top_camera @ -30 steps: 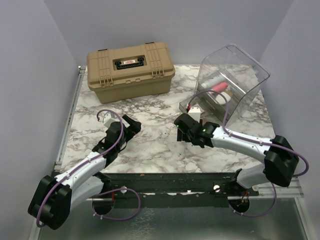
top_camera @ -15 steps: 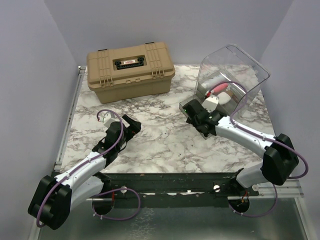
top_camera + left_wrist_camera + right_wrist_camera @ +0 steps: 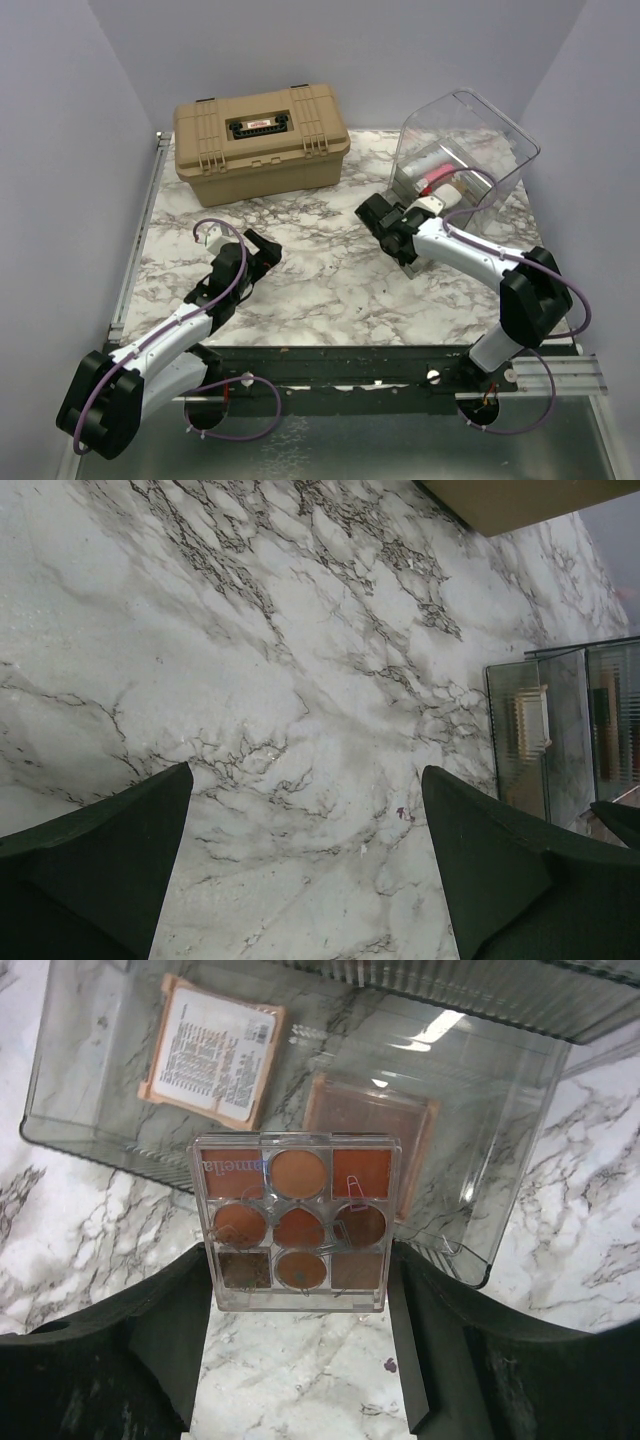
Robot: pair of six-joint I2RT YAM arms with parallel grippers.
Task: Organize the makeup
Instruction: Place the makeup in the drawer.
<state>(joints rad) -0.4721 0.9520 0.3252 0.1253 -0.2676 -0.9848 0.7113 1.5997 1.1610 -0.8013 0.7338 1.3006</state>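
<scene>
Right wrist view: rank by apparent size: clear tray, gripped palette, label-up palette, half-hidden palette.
1. clear tray: largest, spans most of the frame.
2. gripped palette: next, though it is nearest the camera, so inflated.
3. label-up palette and half-hidden palette: look alike, one partly covered; not ranked.

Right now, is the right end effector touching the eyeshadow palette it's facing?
Touching. In the right wrist view, the fingers of the right end effector press both side edges of the eyeshadow palette, no gap.
</scene>
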